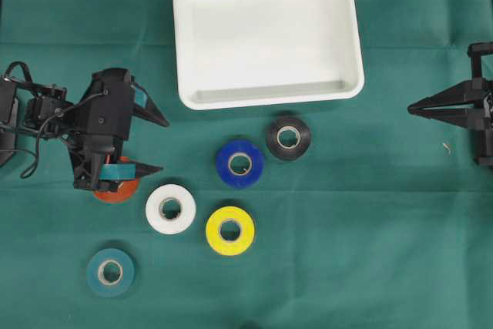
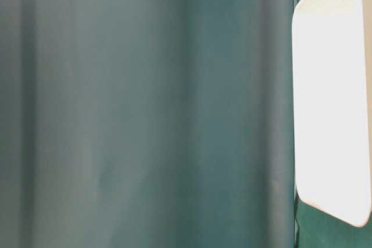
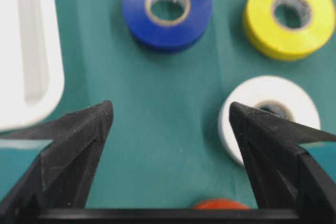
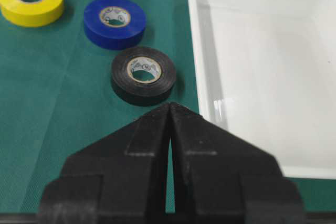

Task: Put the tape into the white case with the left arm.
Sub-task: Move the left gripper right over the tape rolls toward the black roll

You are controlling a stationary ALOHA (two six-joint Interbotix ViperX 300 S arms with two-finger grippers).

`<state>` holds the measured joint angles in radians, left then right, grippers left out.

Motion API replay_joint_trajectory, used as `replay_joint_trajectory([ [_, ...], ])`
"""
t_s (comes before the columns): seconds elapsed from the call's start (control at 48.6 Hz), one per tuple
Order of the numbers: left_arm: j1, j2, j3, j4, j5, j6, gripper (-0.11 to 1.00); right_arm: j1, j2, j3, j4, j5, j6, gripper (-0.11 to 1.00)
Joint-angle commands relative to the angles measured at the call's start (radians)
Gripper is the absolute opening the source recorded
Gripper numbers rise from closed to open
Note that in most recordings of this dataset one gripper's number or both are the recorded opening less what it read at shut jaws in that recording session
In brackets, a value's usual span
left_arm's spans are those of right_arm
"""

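Observation:
The white case [image 1: 268, 36] lies empty at the back centre of the green cloth. Several tape rolls lie flat in front of it: black [image 1: 288, 138], blue [image 1: 239, 163], white [image 1: 170, 209], yellow [image 1: 229, 230], teal [image 1: 110, 272] and orange [image 1: 115, 189]. My left gripper [image 1: 158, 145] is open at the left, its body partly covering the orange roll. In the left wrist view only bare cloth lies between the fingers of the left gripper [image 3: 170, 109]. The white roll [image 3: 262, 90] lies just behind the right fingertip and the orange roll [image 3: 220, 204] shows at the bottom edge. My right gripper [image 4: 169, 106] is shut and holds nothing.
The right gripper [image 1: 412, 107] rests at the table's far right edge, pointing at the black roll [image 4: 143, 75] beside the case [image 4: 262, 66]. The table-level view shows only blurred green cloth and the case's side [image 2: 331, 103].

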<state>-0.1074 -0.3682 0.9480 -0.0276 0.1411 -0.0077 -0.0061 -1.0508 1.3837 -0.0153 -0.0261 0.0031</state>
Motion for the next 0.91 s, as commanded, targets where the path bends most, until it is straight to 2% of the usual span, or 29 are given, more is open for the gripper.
replay_joint_trajectory([
  [0.0, 0.005, -0.021, 0.000, 0.000, -0.003, 0.000, 0.96, -0.002, 0.009, -0.012, -0.002, -0.006, 0.002, -0.09],
  [0.473, 0.005, -0.023, -0.011, -0.002, -0.009, -0.003, 0.96, -0.003, 0.009, -0.011, -0.002, -0.006, 0.002, -0.09],
  [0.885, -0.008, 0.034, -0.044, 0.000, -0.011, -0.006, 0.96, -0.002, 0.009, -0.011, -0.002, -0.005, 0.002, -0.09],
])
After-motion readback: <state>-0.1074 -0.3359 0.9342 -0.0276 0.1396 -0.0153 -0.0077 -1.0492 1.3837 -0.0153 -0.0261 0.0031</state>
